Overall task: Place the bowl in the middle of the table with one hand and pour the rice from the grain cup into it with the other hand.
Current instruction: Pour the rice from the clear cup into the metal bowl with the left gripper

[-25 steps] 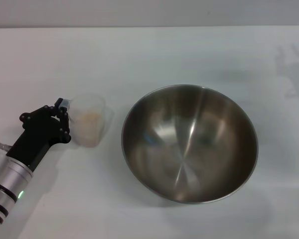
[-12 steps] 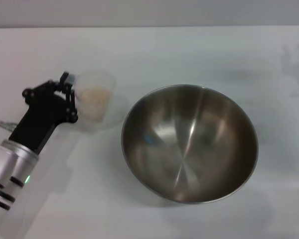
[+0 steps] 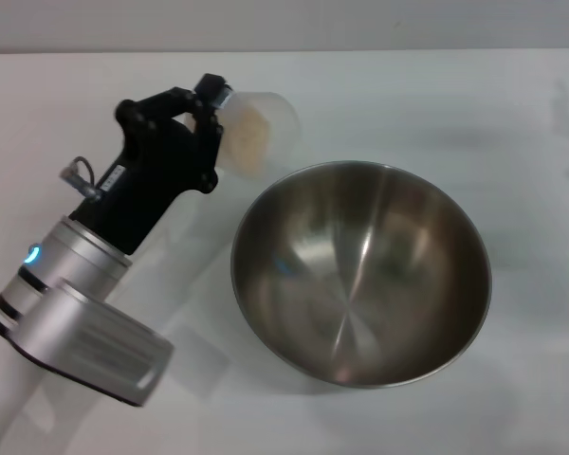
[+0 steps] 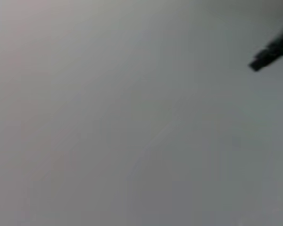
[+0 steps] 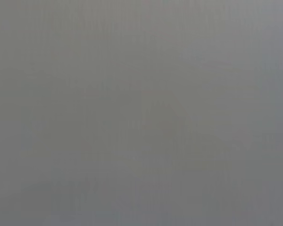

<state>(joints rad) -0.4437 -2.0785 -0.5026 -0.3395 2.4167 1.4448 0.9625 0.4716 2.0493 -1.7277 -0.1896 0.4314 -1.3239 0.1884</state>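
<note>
Head view: the left tool [image 3: 209,118] grips the cup [image 3: 251,133] of rice [image 3: 249,136], tilted above the bench [image 3: 408,104] beside the bowl [image 3: 360,273]. Nothing shows the right tool.

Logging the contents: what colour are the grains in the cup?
Pale beige rice, clearest in the head view.

Grain cup [image 3: 251,133] left-behind bowl [image 3: 360,273].
</note>
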